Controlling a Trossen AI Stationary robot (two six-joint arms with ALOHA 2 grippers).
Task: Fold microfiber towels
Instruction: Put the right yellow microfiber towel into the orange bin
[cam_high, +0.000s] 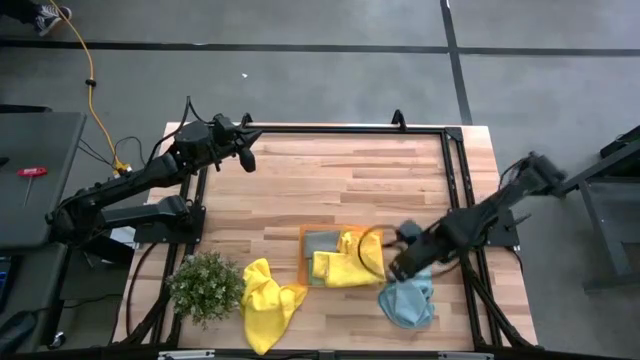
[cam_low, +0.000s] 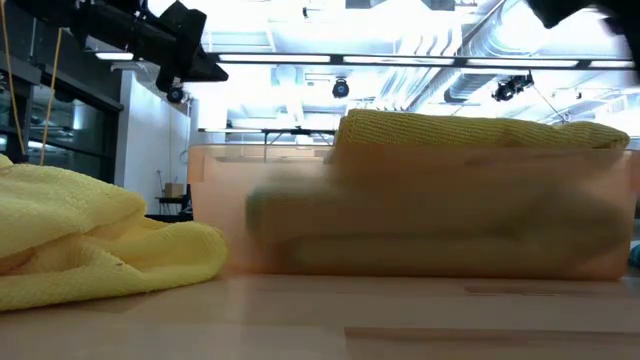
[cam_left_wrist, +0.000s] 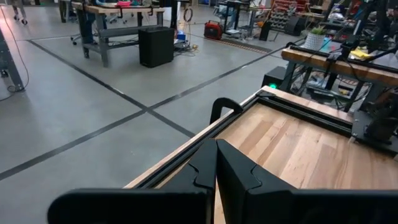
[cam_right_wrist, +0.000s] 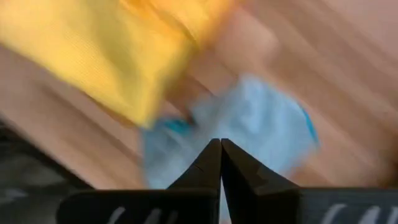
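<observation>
Right gripper (cam_high: 400, 262) fingers pressed together, empty, above light blue towel (cam_high: 408, 302); orange tray (cam_high: 305, 232) with yellow towel (cam_high: 345, 262) just beside. Risk: shut jaws snag nothing or drag tray. Left gripper (cam_high: 247, 155) shut, parked well apart.

Light wooden plank table (cam_high: 340, 180) with a black frame round its edge. Sitting on it: a crumpled yellow towel (cam_high: 268, 300) near the front, a small potted plant (cam_high: 205, 287) just beside that, an orange tray (cam_high: 306, 262) mid-table with what looks like folded towels inside, and a light blue towel (cam_high: 408, 305) bunched up close beside the tray.
</observation>
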